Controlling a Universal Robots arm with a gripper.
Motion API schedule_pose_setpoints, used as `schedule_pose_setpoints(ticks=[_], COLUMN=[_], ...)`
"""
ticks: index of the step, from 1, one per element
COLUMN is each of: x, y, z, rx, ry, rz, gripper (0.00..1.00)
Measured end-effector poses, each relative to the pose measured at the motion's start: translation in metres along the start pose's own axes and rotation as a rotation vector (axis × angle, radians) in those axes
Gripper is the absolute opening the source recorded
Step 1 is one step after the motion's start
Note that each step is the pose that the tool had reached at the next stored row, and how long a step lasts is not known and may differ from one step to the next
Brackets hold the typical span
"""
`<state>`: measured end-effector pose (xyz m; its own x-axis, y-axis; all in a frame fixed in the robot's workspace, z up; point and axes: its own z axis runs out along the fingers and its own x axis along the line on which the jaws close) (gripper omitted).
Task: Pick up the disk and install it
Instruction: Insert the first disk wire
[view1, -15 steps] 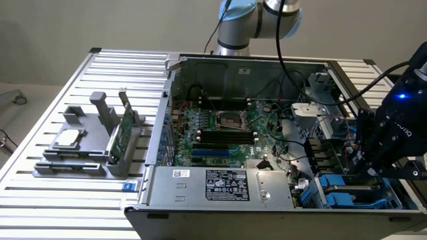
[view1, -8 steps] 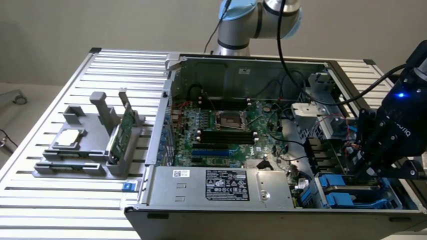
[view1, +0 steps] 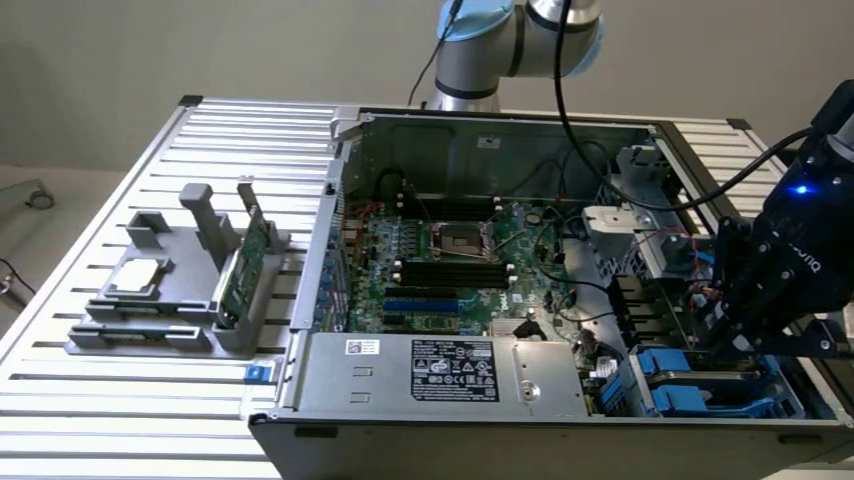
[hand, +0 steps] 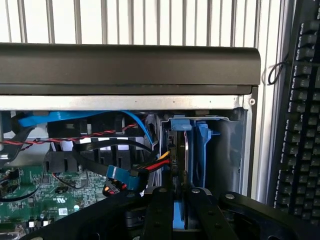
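Observation:
The disk (hand: 186, 150) stands on edge inside the drive bay at the corner of the open computer case (view1: 334, 180). Its silver-grey body sits between blue carrier rails (hand: 202, 150). My gripper (hand: 179, 194) reaches down into that bay, and its black fingers (hand: 161, 210) are shut on the disk's near edge, with blue plastic showing between them. In the exterior view, the gripper (view1: 731, 340) hangs low over the blue carriers (view1: 674, 368) at the case's near corner on that view's right.
Red, black and blue cables (hand: 135, 172) run beside the bay, close to my fingers. A black keyboard (hand: 304, 125) lies outside the case wall. A grey fixture (view1: 174, 300) holding a green card (view1: 240, 265) and a silver chip (view1: 140, 278) stands on the slatted table (view1: 134, 400).

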<state>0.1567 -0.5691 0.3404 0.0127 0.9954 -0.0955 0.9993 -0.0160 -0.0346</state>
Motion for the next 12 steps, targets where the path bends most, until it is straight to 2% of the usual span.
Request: schedule_pose_setpoints(ticks=[6,12], x=[0.0003,0.0004], y=[0.0003,0.0007], z=[-0.0001,0.0001], rx=[0.0000,0.0002], ry=[-0.0054,-0.0074], rz=[0.001,0.003], gripper=[0.16,0.16])
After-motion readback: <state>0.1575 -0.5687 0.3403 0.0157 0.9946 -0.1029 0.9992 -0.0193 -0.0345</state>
